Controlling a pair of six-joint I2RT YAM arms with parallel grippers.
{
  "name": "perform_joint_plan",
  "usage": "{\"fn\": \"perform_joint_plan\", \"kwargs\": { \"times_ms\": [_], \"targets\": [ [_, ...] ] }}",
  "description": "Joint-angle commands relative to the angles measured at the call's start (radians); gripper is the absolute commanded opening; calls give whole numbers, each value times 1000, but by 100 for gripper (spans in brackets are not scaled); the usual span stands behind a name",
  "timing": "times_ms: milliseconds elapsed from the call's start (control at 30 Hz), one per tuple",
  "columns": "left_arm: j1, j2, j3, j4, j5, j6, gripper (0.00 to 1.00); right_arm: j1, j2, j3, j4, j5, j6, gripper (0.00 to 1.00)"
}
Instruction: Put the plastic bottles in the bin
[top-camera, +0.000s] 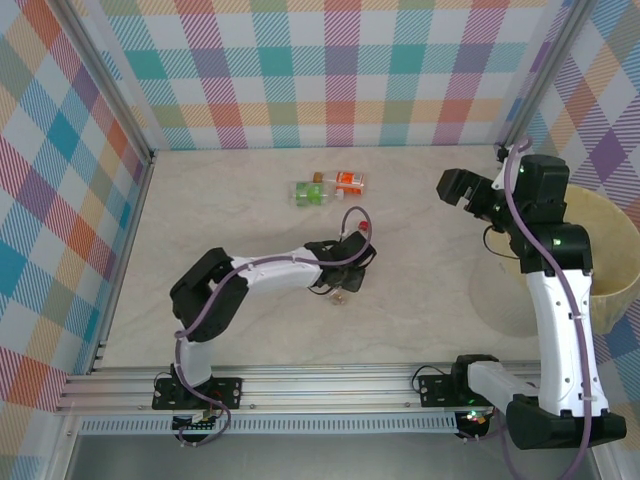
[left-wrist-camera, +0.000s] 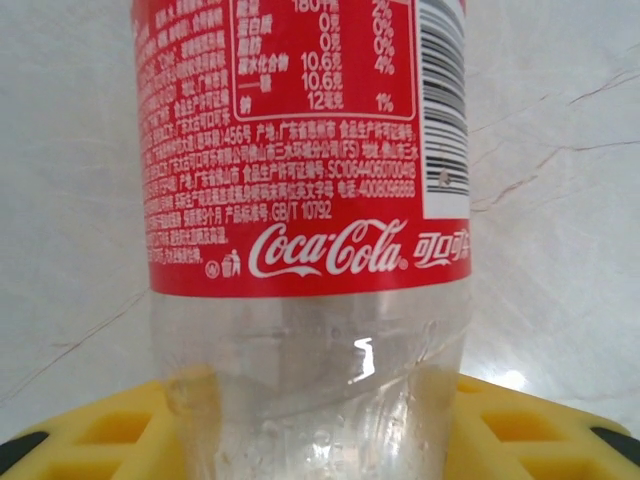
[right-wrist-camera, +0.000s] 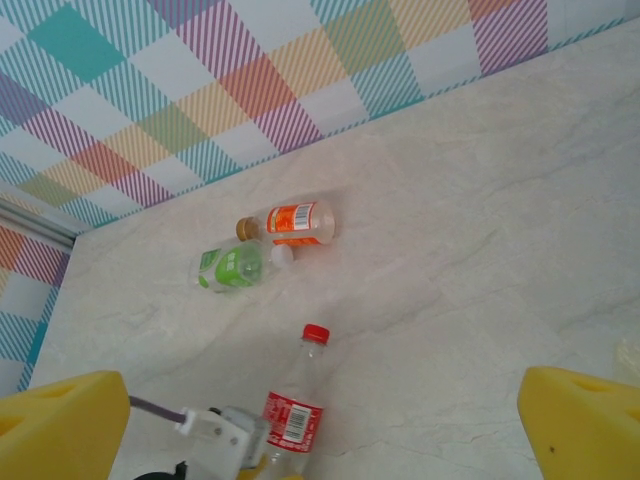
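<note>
Starting on the left: the left arm reaches out to the middle of the marbled surface (top-camera: 230, 200), and its end effector (top-camera: 345, 268) is clamped on a Coca-Cola bottle (left-wrist-camera: 310, 200). In the left wrist view the yellow fingers (left-wrist-camera: 85, 430) press against both sides of the clear lower part, just under the red label. The bottle's red cap (top-camera: 362, 228) points toward the far wall. Can't really tell if the bottle is resting on the surface or lifted just off it.

A bit farther back, near the checked wall (top-camera: 330, 70), two more bottles lie on their sides: a green-label bottle (top-camera: 309, 192) and, just to its right, an orange-label bottle (top-camera: 349, 181). In the right wrist view they sit side by side, tops pointing opposite ways, well apart from the Coke one.

Over on the right, the right end effector (top-camera: 462, 190) hangs above the surface with its jaws spread wide and nothing in them. Its yellow fingers (right-wrist-camera: 60, 430) sit at opposite bottom corners of its own camera view.

Far right is the bin (top-camera: 615, 215), a big pale yellow tub at the edge of the surface. The right arm stands between the bottles and the bin and covers the bin's left rim.
</note>
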Motion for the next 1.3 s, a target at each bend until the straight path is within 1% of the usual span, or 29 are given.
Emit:
{"fn": "perform_joint_plan", "kwargs": {
  "times_ms": [0, 133, 200, 333, 467, 500, 633, 733, 833, 933, 1000, 1133, 1200, 1267],
  "targets": [
    [12, -152, -23, 80, -1, 20, 49, 21, 26, -3, 21, -31, 9, 100],
    [75, -291, -105, 235, 182, 20, 48, 54, 46, -31, 95, -121, 42, 100],
    [110, -340, -127, 275, 244, 12, 48, 65, 67, -36, 119, -175, 54, 100],
    [157, -413, -140, 302, 325, 28, 48, 101, 99, -59, 195, -282, 95, 100],
    [189, -464, -158, 339, 394, 33, 48, 142, 150, -67, 285, -438, 151, 100],
    [193, -471, -160, 352, 410, 32, 48, 159, 162, -64, 300, -451, 160, 100],
    [201, -485, -152, 379, 447, 34, 48, 232, 216, -56, 352, -448, 189, 100],
    [202, -484, -151, 402, 453, 33, 48, 279, 255, -51, 374, -383, 233, 100],
    [200, -480, -147, 419, 461, 31, 48, 332, 295, -51, 402, -291, 272, 100],
    [202, -479, -146, 434, 469, 28, 47, 366, 346, -28, 393, -225, 291, 100],
    [200, -481, -147, 438, 466, 23, 47, 378, 370, -21, 409, -218, 312, 98],
    [200, -481, -151, 452, 473, 20, 47, 401, 403, -18, 469, -263, 361, 92],
    [201, -476, -148, 450, 469, 16, 47, 413, 417, -3, 463, -262, 361, 90],
    [201, -473, -146, 447, 466, 17, 47, 418, 426, 2, 459, -258, 360, 85]
  ]
}}
